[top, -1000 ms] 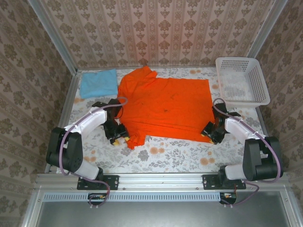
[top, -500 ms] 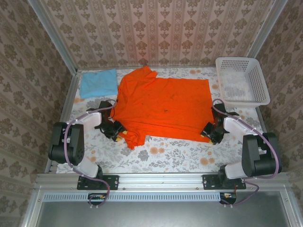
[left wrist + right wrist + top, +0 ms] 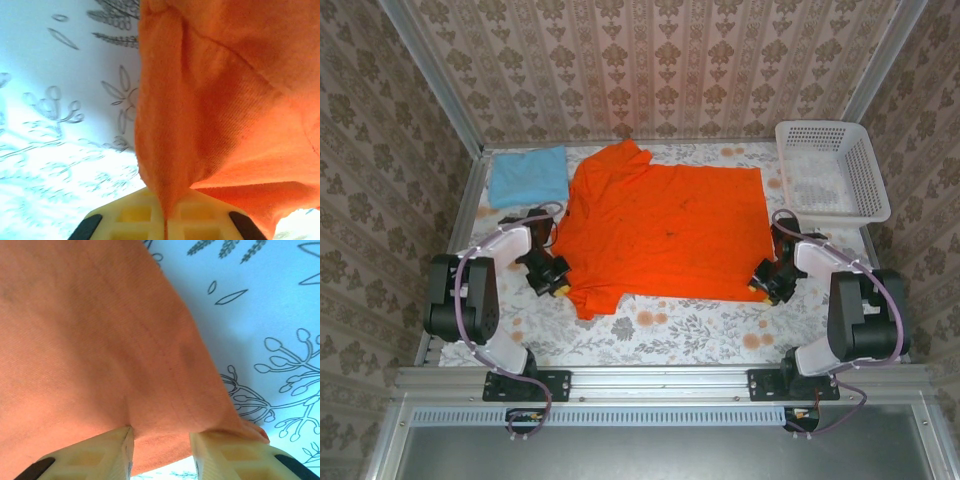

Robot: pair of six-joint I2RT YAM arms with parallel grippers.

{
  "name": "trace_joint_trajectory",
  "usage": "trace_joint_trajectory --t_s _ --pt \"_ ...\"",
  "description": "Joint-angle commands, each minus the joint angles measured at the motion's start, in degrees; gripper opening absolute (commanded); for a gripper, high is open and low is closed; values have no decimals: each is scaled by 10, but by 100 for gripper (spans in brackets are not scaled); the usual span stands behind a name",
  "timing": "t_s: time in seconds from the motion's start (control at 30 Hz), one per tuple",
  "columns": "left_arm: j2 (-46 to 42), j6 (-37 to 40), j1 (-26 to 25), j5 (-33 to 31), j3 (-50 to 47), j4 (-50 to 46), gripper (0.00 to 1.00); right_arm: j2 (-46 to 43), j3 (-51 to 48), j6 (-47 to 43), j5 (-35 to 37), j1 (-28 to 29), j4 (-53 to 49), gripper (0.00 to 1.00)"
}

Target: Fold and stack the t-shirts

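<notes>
One orange t-shirt (image 3: 665, 230) | one blue t-shirt (image 3: 528, 175) | one white basket (image 3: 818, 125)

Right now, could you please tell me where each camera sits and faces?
Top external: above and behind, looking down on table, left arm, right arm, orange t-shirt.
Left wrist: just behind the left hand, facing the shirt edge it pinches.
Right wrist: just behind the right hand, facing the hem between its fingers.
Shared: orange t-shirt, floral table.

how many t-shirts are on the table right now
2. The orange t-shirt lies spread across the middle of the table; the light blue t-shirt sits folded at the far left corner. Another could be hidden under the orange one.
</notes>
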Motion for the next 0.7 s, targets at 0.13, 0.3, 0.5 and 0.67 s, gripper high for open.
trace_joint_trajectory --t_s 0.13,0.3,0.5,0.67 --pt "-11 47 1 -38 10 -87 29 13 -8 -8 28 -10 -22 39" --pt "-60 28 0 35 1 -65 35 -32 -18 -9 -2 -10 1 46" --pt "-115 -2 -38 170 -85 -7 22 -86 -31 -8 -32 1 34 50" --pt "-148 -75 -66 211 -168 63 24 -91 -25 -15 -38 39 44 50"
